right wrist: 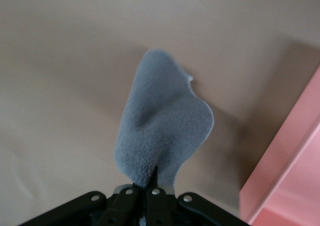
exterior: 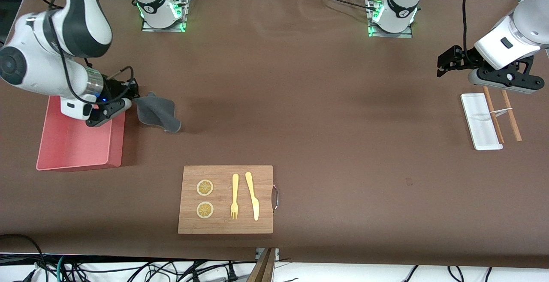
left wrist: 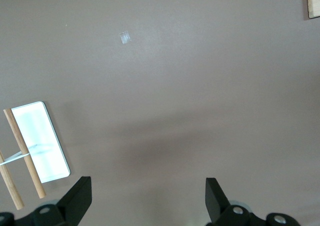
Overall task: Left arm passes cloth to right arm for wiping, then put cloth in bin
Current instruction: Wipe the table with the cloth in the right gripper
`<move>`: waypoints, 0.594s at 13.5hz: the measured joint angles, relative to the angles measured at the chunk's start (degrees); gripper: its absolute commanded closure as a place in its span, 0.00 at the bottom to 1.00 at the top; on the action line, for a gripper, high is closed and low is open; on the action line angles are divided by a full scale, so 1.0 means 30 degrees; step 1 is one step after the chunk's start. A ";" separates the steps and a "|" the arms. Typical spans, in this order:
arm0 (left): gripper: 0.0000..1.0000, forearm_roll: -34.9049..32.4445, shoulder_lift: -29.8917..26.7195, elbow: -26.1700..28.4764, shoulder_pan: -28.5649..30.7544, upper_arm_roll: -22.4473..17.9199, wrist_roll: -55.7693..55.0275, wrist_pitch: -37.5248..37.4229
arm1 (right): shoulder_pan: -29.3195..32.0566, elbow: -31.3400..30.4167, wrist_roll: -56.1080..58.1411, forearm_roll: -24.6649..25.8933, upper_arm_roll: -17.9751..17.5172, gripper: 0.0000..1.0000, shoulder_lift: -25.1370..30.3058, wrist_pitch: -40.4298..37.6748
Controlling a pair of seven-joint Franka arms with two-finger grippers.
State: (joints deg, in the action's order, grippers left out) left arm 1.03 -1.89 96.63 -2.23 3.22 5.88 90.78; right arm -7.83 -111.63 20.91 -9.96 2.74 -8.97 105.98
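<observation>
Both grippers differ: right gripper [exterior: 131,95] pinches the small dark grey fabric cloth [exterior: 158,111] beside the pink rectangular plastic bin [exterior: 77,145]; left gripper [left wrist: 147,196] waits, jaws spread wide, empty.

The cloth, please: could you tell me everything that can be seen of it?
The cloth is a small, soft, dark grey piece of fleecy fabric, bluish grey in the right wrist view. The right gripper is shut on one edge of it, and the rest hangs loose in folds, its lowest corner clear of the brown table. It hangs just beside the pink bin, not in it, toward the right arm's end of the table. Nothing else touches it.
</observation>
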 measured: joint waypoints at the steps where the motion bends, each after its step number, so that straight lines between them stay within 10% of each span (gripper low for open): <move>1: 0.00 -0.0033 0.0000 -0.0002 0.0003 -0.0141 0.0050 0.0156 | -0.0013 -0.0063 -0.1314 0.0016 -0.0026 1.00 -0.0621 0.0353; 8: 0.00 -0.0942 0.0061 -0.0058 0.0003 -0.0531 0.0186 0.0444 | -0.2417 0.0819 -0.6232 0.0287 -0.0077 1.00 -0.5974 0.4970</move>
State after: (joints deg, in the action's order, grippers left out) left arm -1.80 -1.71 96.46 -2.22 1.63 6.44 92.12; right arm -15.08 -109.18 2.21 -9.10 2.51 -26.90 120.89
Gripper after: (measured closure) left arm 0.000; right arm 0.978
